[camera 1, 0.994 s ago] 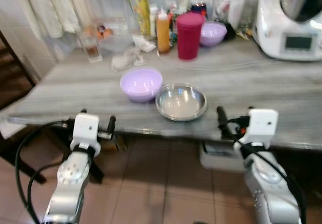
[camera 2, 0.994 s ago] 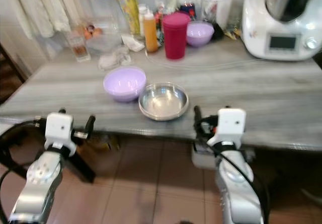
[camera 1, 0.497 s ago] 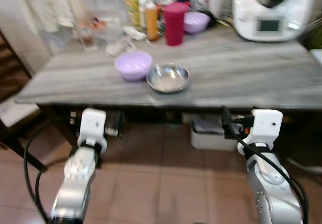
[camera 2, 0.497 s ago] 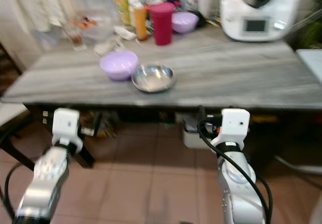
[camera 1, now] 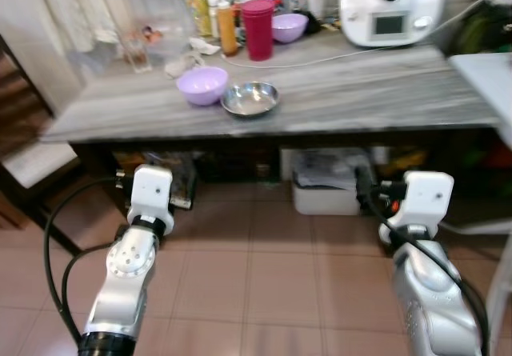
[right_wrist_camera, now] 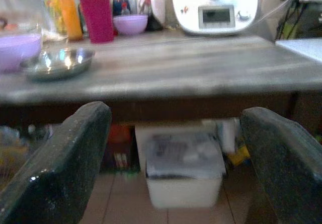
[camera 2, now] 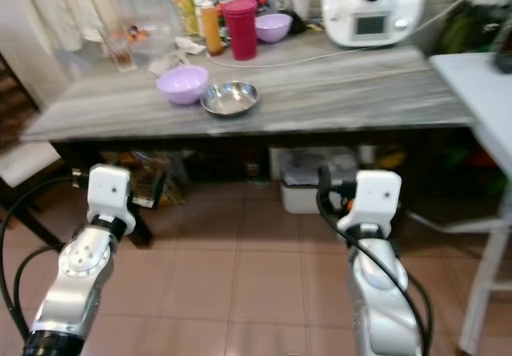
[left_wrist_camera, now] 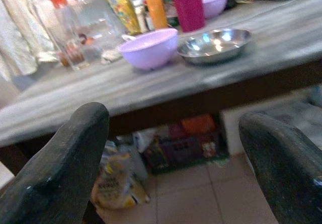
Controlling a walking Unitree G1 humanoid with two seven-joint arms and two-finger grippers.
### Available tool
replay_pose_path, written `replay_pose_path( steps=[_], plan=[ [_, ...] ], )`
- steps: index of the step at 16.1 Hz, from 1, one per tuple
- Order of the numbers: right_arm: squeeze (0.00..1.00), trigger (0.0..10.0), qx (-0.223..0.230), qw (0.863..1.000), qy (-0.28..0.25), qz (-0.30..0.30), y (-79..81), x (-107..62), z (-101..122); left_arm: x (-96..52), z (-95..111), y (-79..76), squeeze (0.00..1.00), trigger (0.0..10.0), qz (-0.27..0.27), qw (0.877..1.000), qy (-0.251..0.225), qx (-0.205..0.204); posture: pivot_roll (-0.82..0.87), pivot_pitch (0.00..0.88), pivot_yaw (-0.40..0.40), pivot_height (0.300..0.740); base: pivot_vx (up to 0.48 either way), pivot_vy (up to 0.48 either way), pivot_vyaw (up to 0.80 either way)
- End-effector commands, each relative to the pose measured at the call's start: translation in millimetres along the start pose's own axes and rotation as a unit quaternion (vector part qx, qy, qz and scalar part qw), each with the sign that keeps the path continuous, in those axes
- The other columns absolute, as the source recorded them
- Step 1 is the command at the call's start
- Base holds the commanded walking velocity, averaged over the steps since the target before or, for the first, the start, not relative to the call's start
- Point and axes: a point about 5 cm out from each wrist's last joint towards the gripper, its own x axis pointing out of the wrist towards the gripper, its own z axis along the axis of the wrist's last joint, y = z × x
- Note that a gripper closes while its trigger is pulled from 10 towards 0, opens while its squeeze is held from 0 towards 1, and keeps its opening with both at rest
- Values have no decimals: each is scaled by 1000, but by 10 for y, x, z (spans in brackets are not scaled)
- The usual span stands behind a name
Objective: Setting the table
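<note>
Left eye view: grey table [camera 1: 384,92] ahead and a little below both grippers, with purple bowl [camera 1: 202,85] and steel dish [camera 1: 250,98] touching side by side near its front edge. Left gripper [left_wrist_camera: 171,148] held out over the tiled floor, fingers spread apart, nothing between them; right gripper [right_wrist_camera: 173,148] likewise apart and empty. Bowl and dish forward from both, lying left of centre, so nearer the left arm; dish round, no long axis to line up with. Likely still standing off from the table, well apart from the crockery, with a reach forward called for next.
</note>
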Motion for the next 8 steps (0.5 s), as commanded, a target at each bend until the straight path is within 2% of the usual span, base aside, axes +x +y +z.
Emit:
replay_pose_path(
  steps=[1, 2, 5, 6, 8],
  plan=[
    [0, 10000, 0, 1000, -11, 10, 70, 21, 43, 8, 5, 29, 0, 10000, -11, 1000, -4, -5, -289, 0, 104, 740, 0, 0, 0],
    [0, 10000, -1, 1000, -12, 10, 71, 22, 39, 5, -9, -14, 0, 10000, -31, 999, -5, -29, -289, 0, 104, 740, 0, 0, 0],
    [0, 10000, -3, 1000, -6, 15, 89, 3, 2, -32, -67, -137, 0, 10000, -47, 998, 2, -43, -291, 0, 100, 740, 0, 0, 0],
    [0, 10000, -6, 1000, 1, 17, 89, -11, -20, -50, -84, -216, 0, 10000, -63, 997, 3, -45, -291, 0, 100, 740, 0, 0, -419],
    [0, 10000, -7, 1000, 4, 15, 76, -20, -26, -59, -72, -273, 0, 10000, -85, 995, 0, -55, -297, 3, 101, 740, 0, 0, -697]
  ],
)
